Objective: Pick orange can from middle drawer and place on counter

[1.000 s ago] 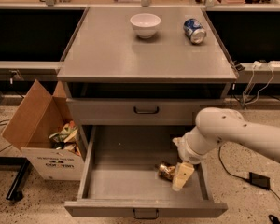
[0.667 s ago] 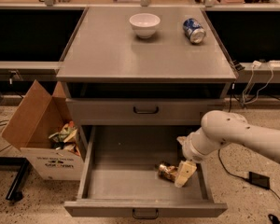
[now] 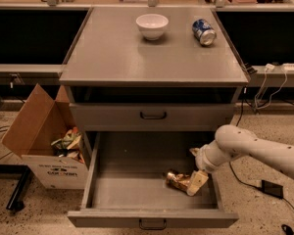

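The orange can (image 3: 178,180) lies on its side in the open middle drawer (image 3: 132,182), a little right of the drawer's middle. My gripper (image 3: 197,181) reaches down into the drawer from the right, and its tip is right against the can's right end. My white arm (image 3: 255,151) comes in from the lower right. The counter (image 3: 137,58) is the grey top of the cabinet above.
A white bowl (image 3: 152,26) and a blue and white can (image 3: 204,32) sit at the back of the counter. The upper drawer front (image 3: 153,115) is shut. An open cardboard box (image 3: 44,141) with rubbish stands on the left. Cables and a black adapter (image 3: 272,189) lie on the floor at the right.
My arm and gripper have shifted slightly to the right inside the drawer. The orange can has stayed where it lay.
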Robot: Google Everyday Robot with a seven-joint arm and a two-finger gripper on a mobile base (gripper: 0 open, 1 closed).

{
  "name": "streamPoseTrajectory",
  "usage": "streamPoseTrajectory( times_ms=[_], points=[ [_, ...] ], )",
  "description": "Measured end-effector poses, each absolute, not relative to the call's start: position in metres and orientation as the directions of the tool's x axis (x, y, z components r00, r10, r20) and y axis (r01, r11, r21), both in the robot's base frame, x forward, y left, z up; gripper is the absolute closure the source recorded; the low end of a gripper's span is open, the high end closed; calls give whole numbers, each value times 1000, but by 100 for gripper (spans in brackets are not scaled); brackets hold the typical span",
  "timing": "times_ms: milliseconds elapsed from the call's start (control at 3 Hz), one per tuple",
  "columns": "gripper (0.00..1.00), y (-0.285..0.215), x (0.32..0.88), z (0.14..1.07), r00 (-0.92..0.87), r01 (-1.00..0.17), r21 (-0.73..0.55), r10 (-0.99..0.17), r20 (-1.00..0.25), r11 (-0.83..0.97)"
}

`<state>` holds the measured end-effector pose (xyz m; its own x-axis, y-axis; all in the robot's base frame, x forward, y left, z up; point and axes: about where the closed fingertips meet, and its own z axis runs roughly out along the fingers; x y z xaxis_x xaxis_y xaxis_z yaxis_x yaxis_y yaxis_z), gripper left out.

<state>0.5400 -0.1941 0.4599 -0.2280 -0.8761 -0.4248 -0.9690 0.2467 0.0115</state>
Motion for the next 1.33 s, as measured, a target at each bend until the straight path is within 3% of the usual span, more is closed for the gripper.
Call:
streamPoseTrajectory(
  times_ms=[667, 1333],
  points=[
    [0, -192, 552, 383, -225, -974, 73, -893, -391, 214],
    [42, -187, 553, 356, -228, -974, 93, -903, -365, 208]
  ],
)
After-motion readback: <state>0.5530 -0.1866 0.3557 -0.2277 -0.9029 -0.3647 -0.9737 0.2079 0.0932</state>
